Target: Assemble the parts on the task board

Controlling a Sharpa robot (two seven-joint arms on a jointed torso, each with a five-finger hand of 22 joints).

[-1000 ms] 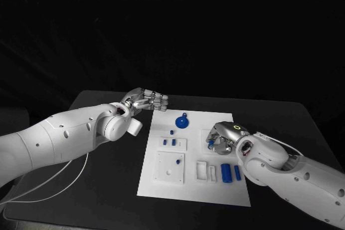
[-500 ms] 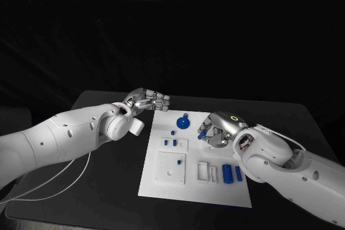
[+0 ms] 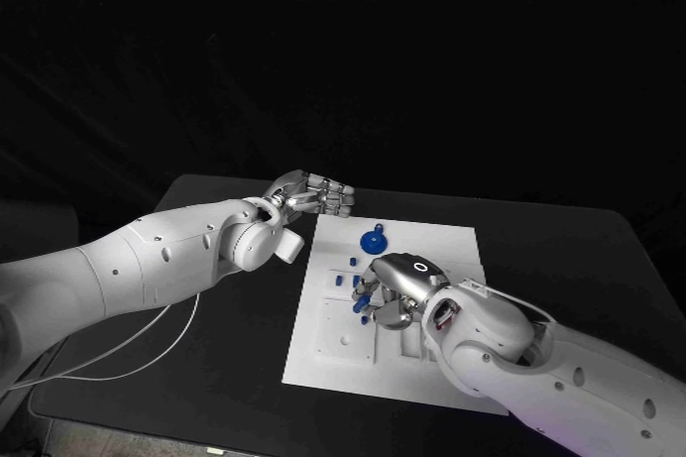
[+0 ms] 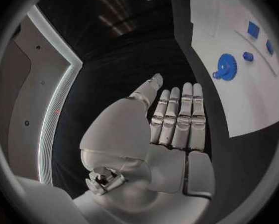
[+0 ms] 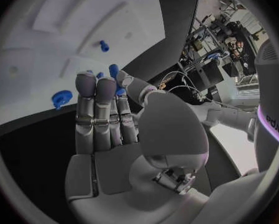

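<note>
Our right robot hand (image 3: 389, 296) has swung inward from the right edge of the white rectangular task board (image 3: 443, 244) to its middle in the past second, carrying a small blue plastic part (image 5: 114, 73) pinched at its fingertips. We judge it is held there to be lowered into one of the board's raised white fixtures (image 3: 346, 340) just below. Our left robot hand (image 3: 307, 196) hovers at the board's far left corner, holding nothing, fingers straight and side by side, apparently kept clear of the work. A round blue gear-like part (image 3: 375, 241) lies near the board's far edge, small blue pegs (image 3: 343, 276) beside it. The board sits on a matte black bench (image 3: 572, 249); the room beyond is dark.
</note>
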